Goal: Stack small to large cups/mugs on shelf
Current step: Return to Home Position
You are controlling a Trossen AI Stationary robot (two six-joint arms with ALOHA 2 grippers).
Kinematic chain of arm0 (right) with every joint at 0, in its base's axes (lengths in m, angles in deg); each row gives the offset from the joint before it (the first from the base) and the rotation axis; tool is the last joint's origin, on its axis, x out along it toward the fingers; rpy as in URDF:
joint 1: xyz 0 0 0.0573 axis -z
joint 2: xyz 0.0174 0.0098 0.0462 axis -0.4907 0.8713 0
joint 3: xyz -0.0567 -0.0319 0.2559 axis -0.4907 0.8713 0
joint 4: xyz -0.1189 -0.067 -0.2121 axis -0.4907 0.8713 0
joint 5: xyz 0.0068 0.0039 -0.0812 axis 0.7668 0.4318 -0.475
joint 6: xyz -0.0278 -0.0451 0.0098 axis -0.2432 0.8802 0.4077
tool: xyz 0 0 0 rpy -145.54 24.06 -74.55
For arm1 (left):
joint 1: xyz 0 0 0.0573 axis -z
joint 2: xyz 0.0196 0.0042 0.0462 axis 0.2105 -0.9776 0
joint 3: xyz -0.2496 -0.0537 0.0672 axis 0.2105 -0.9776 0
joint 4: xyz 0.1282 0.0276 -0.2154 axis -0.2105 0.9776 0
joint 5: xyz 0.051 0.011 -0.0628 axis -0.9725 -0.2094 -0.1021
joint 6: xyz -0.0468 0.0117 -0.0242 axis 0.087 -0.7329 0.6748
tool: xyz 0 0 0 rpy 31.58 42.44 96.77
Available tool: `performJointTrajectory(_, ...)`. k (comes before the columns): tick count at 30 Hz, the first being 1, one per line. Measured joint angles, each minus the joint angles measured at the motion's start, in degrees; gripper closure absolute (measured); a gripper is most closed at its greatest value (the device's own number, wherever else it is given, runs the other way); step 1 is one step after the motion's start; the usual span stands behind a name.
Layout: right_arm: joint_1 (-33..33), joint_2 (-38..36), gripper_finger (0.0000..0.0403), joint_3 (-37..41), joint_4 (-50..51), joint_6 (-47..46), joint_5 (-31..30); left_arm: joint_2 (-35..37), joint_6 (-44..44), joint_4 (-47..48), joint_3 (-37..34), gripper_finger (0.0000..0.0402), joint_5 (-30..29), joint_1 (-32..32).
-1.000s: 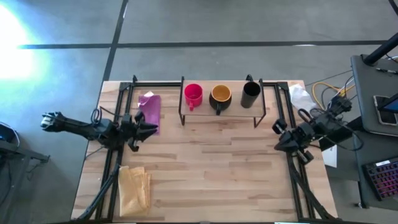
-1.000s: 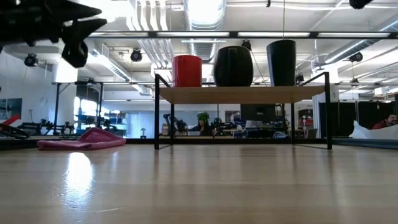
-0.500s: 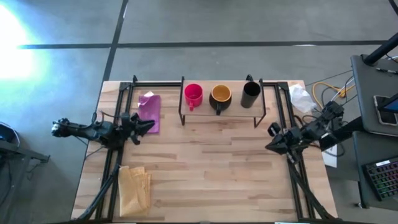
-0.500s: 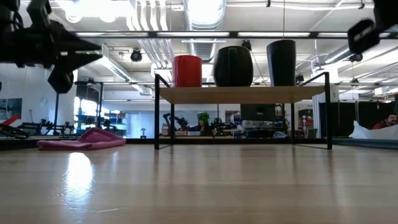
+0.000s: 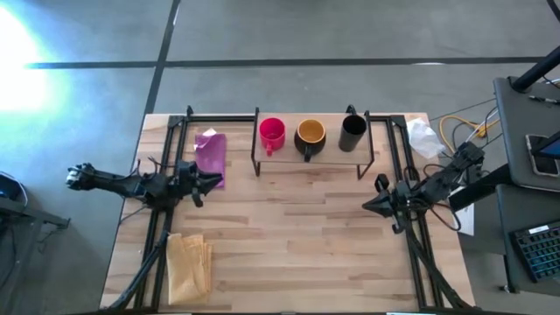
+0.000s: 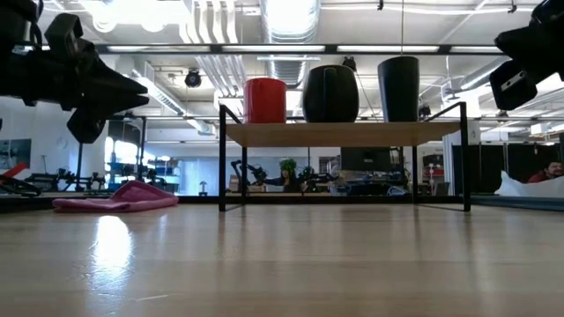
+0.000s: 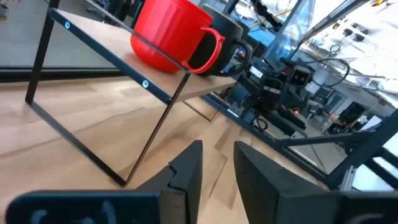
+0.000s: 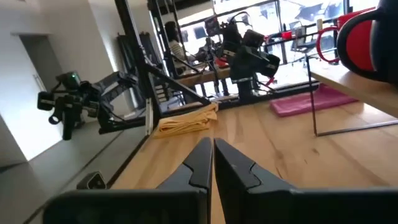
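Shelf [image 5: 331,146] is still carrying the red mug [image 5: 272,133], the dark mug [image 5: 311,134] showing its orange inside, and the black cup [image 5: 353,129], all in one row. My right hand [image 5: 367,206], fingers nearly touching, is drifting inward over the worktop [image 5: 289,236]. My left hand [image 5: 213,181], narrowly parted, is hovering beside the pink cloth [image 5: 211,153].

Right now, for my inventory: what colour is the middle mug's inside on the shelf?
Orange-yellow; the high view shows the mug best.
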Motion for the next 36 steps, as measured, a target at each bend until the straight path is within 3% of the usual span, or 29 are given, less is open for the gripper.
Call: performJointTrajectory(36,0.0,0.6,0.0394,0.0,0.1,0.1,0.0,-4.5,0.0,0.0,-0.1,0.0324,0.1,0.0)
